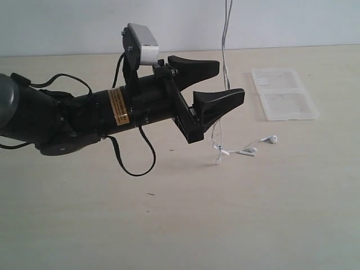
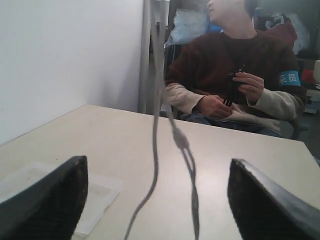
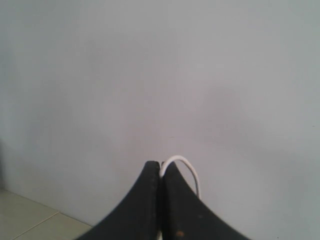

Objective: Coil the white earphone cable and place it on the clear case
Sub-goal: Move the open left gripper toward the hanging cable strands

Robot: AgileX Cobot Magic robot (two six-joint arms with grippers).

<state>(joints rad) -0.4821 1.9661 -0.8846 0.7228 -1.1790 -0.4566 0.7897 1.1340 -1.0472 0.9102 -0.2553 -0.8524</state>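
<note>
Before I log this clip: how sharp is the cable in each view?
Exterior view: evenly lit, white earphone cable thin but crisp. Left wrist view: cable and left gripper blurred, seated person sharper. Right wrist view: right gripper and cable loop soft against blank wall.

— Where does my white earphone cable (image 1: 225, 50) end?
— Can't tell. Left of the clear case (image 1: 284, 94) it runs off the top edge. Before my left gripper (image 2: 157, 170) it's a grey blur.

Clear case (image 1: 284, 94) translucent plastic; table (image 1: 225, 225) smooth, matt.
</note>
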